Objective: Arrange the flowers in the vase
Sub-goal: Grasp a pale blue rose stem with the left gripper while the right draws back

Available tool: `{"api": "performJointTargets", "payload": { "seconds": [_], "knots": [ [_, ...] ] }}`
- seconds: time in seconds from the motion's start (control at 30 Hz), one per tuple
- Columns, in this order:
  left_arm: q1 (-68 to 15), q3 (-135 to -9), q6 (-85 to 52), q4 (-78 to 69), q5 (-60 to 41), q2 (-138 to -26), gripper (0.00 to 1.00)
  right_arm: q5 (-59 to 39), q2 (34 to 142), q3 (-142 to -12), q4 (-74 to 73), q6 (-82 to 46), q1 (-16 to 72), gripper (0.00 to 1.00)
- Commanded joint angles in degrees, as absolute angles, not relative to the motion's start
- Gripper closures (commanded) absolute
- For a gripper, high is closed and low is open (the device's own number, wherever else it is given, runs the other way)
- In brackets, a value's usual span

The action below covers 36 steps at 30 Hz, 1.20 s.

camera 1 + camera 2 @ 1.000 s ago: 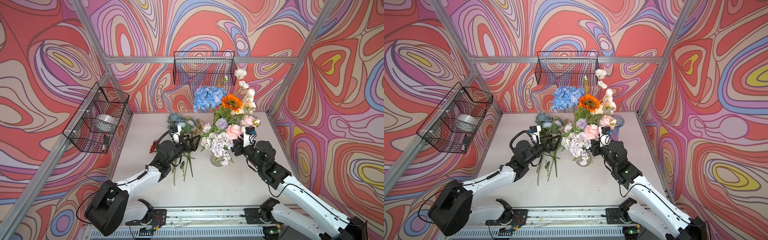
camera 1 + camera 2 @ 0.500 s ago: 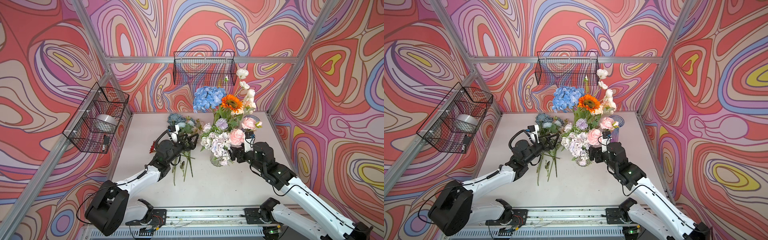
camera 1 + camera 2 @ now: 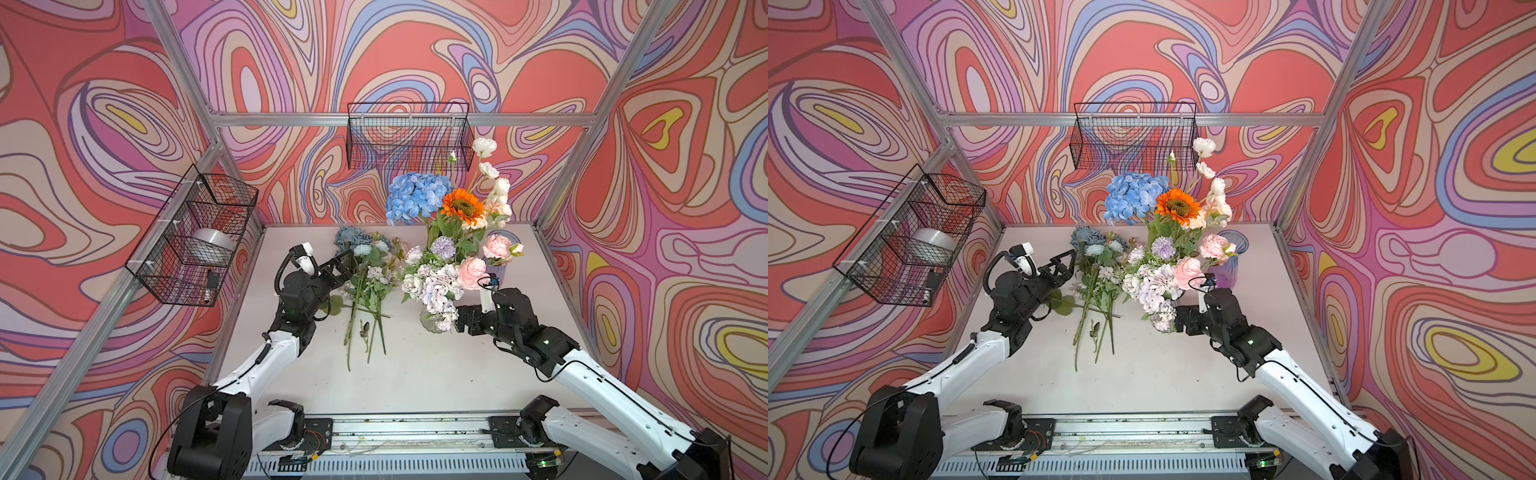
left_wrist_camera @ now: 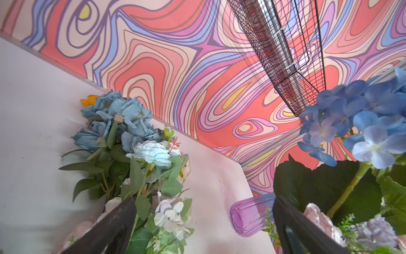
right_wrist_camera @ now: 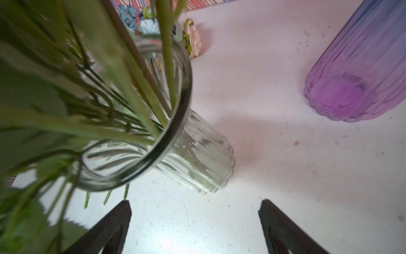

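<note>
A: Where are the flowers?

B: Most stand in the clear ribbed glass vase (image 5: 197, 158) mid-table. That is the bouquet of blue hydrangea, orange sunflower, pink peonies and lilac blooms (image 3: 436, 286), its stems crowded against the round rim. A loose bunch of green-stemmed dusty-blue and aqua flowers (image 3: 368, 282) lies flat to the vase's left, with heads near the back wall and stem ends toward the front.

A: And the grippers?

B: The right gripper (image 5: 195, 201) sits just beside the vase on its right. Its jaws are spread wide, with only bare white table (image 3: 415, 374) between them. The left gripper (image 4: 204, 199) hangs over the loose bunch, jaws equally wide, leaves between them, nothing clamped.

A: Room to move?

B: The front of the table is open. Beyond the right gripper, toward the back wall, stands a ribbed purple glass vase (image 3: 1229, 266), apart from the clear one. A long black wire basket (image 3: 409, 137) hangs on the back wall, and a deeper black wire basket (image 3: 195, 237) hangs on the left wall.
</note>
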<state>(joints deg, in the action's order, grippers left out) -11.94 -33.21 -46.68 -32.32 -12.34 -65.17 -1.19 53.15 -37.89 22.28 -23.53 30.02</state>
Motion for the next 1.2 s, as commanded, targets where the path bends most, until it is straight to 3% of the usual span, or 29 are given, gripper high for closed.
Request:
{"api": "performJointTargets", "payload": {
  "seconds": [0.0,0.17,0.37,0.57,0.87,1.17],
  "knots": [
    [-11.8,-31.9,-43.2,-18.2,-10.1,-61.4,0.03,-4.0,55.2,-35.4,15.1,-25.3,29.8,0.07],
    [-12.4,-30.1,-40.0,-2.9,-7.8,-57.7,0.11,-6.1,61.0,-32.7,5.5,-26.5,29.9,0.09],
    [-18.5,-26.2,-36.5,3.7,-0.8,-57.7,0.21,-7.0,67.9,-32.2,-1.9,-27.2,29.8,0.09],
    [-21.1,-26.8,-35.2,2.1,1.2,-63.5,0.28,-6.2,73.2,-32.8,-8.0,-27.6,29.9,0.10],
    [-21.7,-28.7,-33.4,-3.4,0.0,-70.9,0.46,-3.9,81.2,-38.8,-8.9,-24.7,29.8,0.10],
    [-22.7,-32.1,-32.1,-6.9,-2.4,-77.2,0.52,-2.8,72.5,-36.6,-0.9,-25.4,29.8,0.08]
  ]
}}
